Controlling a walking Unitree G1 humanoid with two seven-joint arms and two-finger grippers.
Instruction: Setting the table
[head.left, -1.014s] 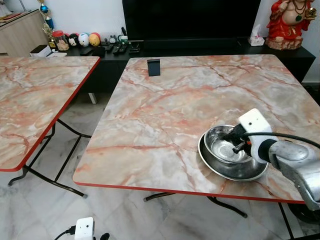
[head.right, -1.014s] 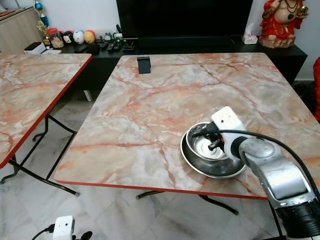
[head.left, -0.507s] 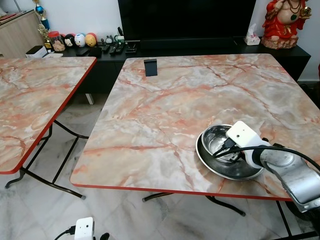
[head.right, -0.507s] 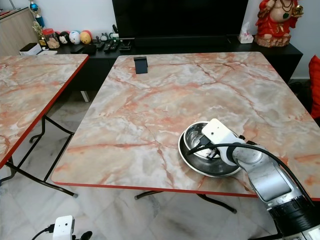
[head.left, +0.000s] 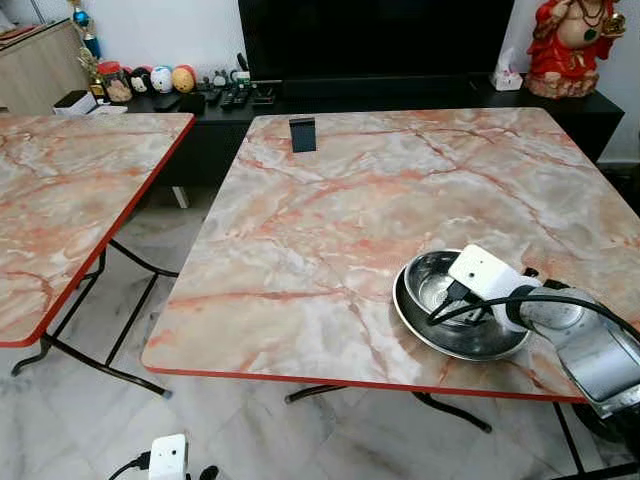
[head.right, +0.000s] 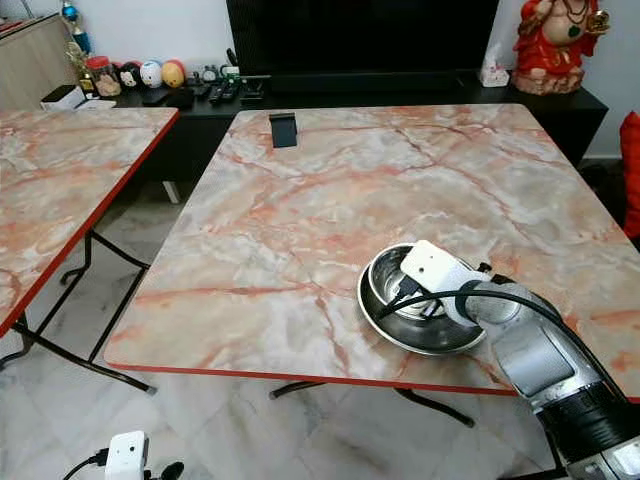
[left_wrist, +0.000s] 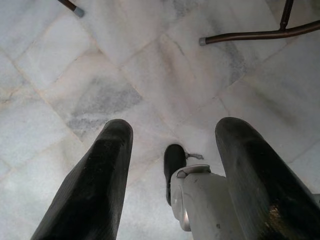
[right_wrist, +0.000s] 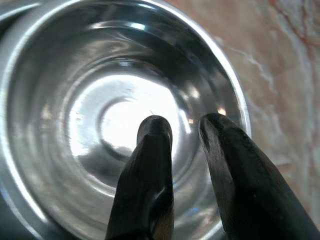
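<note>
The right hand (right_wrist: 182, 125) is reaching into the steel bowl (head.left: 440, 285), nested in a larger dish (head.left: 460, 340) near the worktop (head.left: 350, 200) front edge, fingers narrowly parted over its inside; pinching the rim squarely should prevent slipping.

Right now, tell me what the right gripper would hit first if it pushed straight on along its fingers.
The right gripper points into the steel bowl; it would probably meet the bowl's shiny inner bottom first, though the remaining gap is hard to judge.
</note>
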